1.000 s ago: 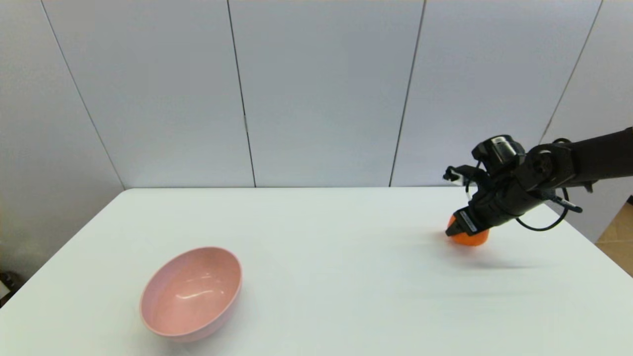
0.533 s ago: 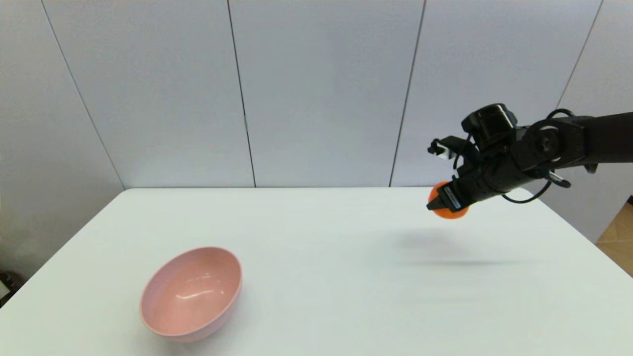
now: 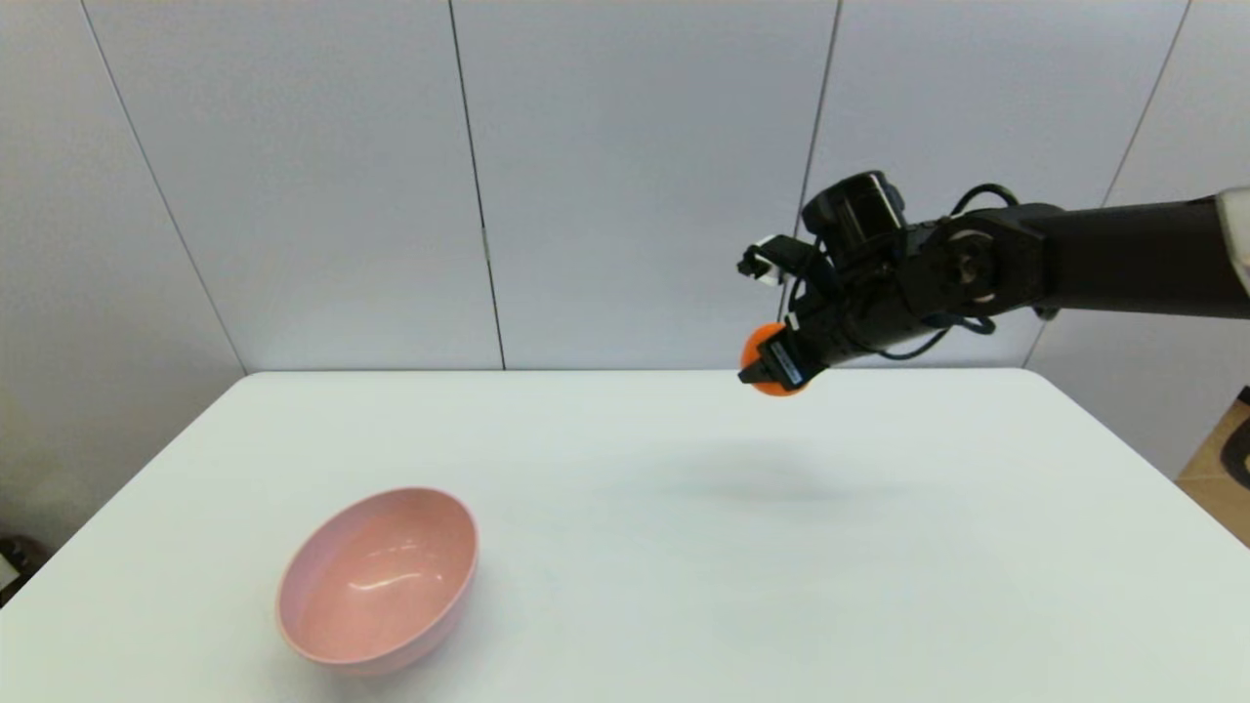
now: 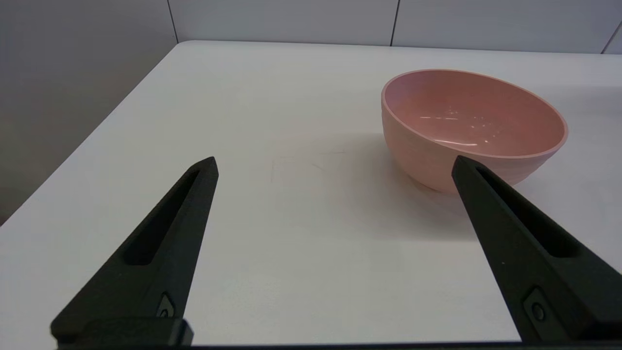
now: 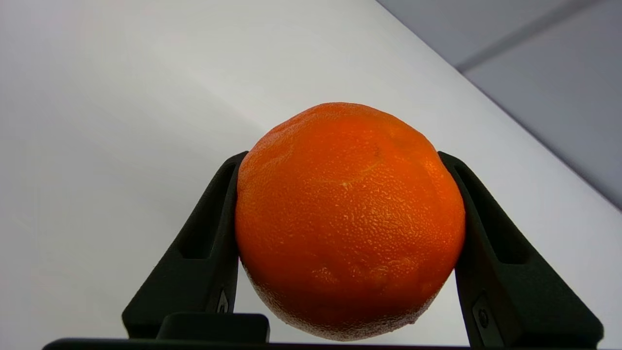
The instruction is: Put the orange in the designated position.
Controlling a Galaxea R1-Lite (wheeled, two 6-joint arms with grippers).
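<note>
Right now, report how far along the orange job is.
Done: the right gripper has the orange clamped between its fingers, lifted clear of the table. In hand: carrying it. Left: release it, probably into the empty pink bowl. The left gripper hangs open near the bowl.

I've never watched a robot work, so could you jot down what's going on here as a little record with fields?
Orange: gripped off the table, over its far right part
Right gripper: shut on the orange
Left gripper: open, empty, low near the bowl
Pink bowl: upright, empty, front left
Table: white
</note>
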